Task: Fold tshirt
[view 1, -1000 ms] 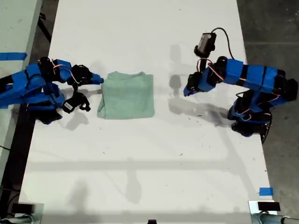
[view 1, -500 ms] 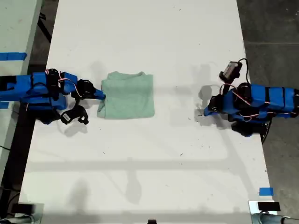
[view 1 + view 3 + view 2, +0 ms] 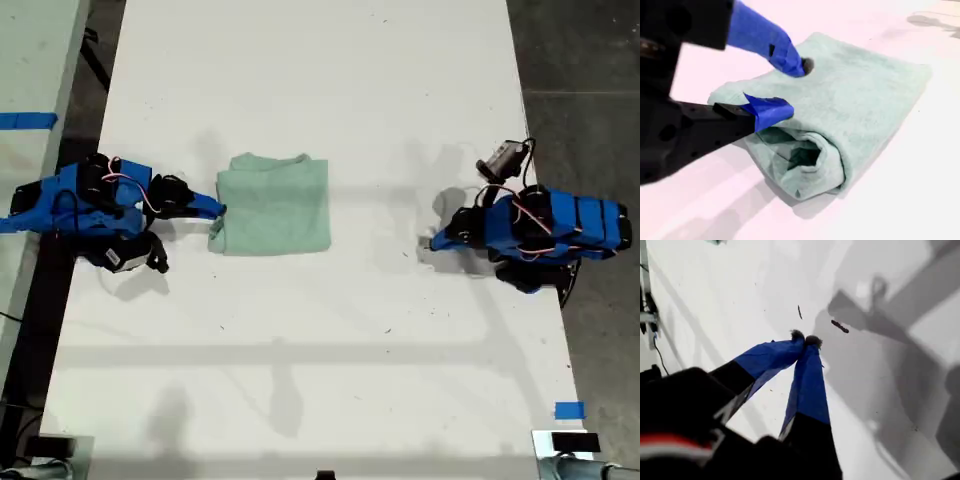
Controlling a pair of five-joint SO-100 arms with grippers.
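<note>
The tshirt (image 3: pixel 273 203) lies folded into a small pale mint-green rectangle on the white table, left of centre in the exterior view. My second gripper (image 3: pixel 215 209) is at its edge on the exterior view's left. In the second wrist view this gripper (image 3: pixel 792 87) is open, its blue fingers (image 3: pixel 771 111) apart over the rolled edge of the tshirt (image 3: pixel 860 95). My first gripper (image 3: pixel 437 242) sits low over bare table at the exterior view's right, well apart from the shirt. Its blue fingertips meet in the first wrist view, so the first gripper (image 3: pixel 806 338) is shut on nothing.
The white table (image 3: pixel 320 340) ends in dark floor along the exterior view's right. A second pale surface with blue tape (image 3: pixel 28 120) stands at that view's left. Another blue tape piece (image 3: pixel 568 410) marks the table's lower right corner in the exterior view.
The first arm has pulled back toward the exterior view's right and dropped low over the table. The second arm has drawn in slightly, its gripper staying at the tshirt's edge.
</note>
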